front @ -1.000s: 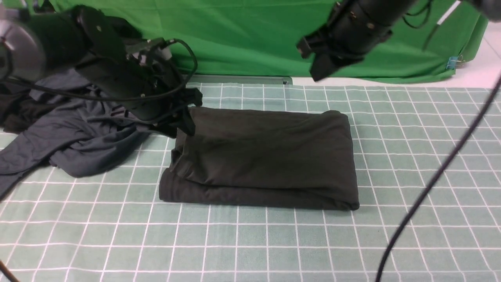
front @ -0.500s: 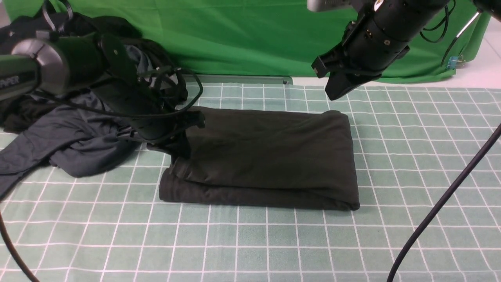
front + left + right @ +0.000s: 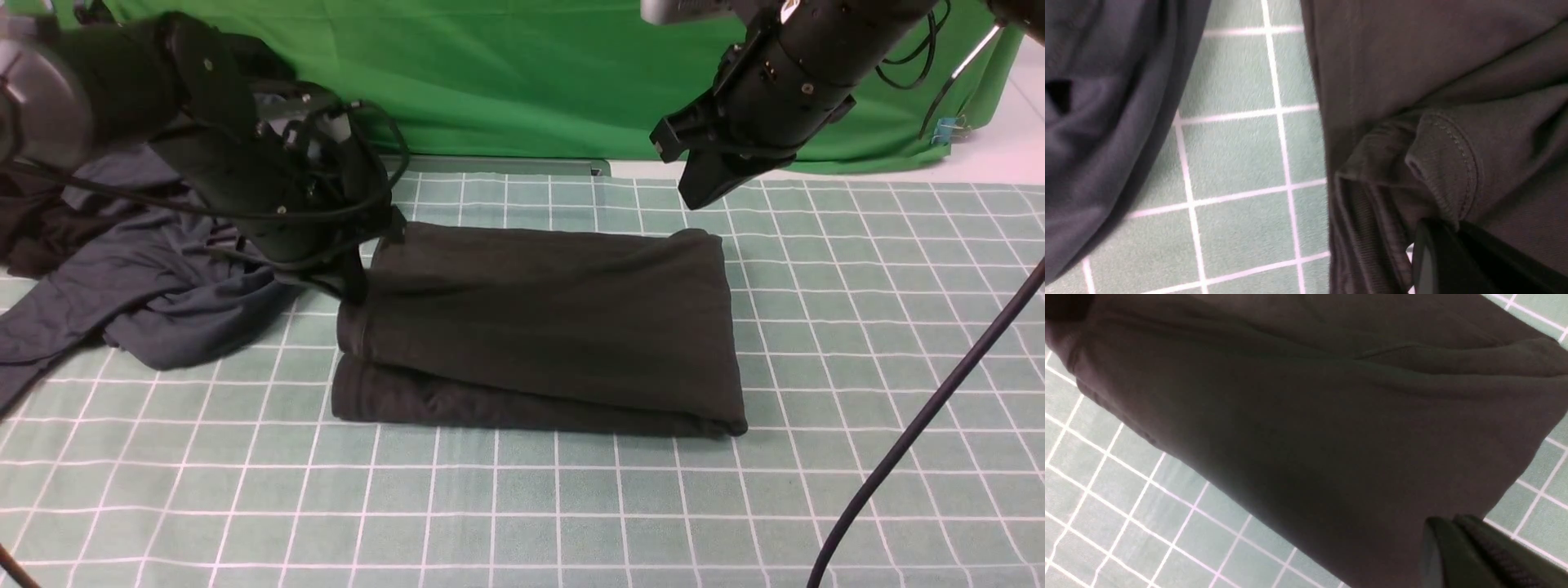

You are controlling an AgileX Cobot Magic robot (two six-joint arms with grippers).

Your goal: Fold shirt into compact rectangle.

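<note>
Now: soft matte shirt [image 3: 547, 318], rectangular fold; L claw [image 3: 1439, 228] pinching stitched hem; R claw [image 3: 1443, 524] closed, aloft.

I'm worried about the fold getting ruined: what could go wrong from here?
The left gripper seems to pinch the hem of the shirt at its left edge; a pull could drag the top layer and open the fold. The left arm reaches past the blue-grey garment lying beside the shirt; it might snag that cloth and drag it in.

The left arm [image 3: 245, 188] and right arm [image 3: 784, 73] are matte black, screw-dotted, with black cables [image 3: 922, 425].
</note>
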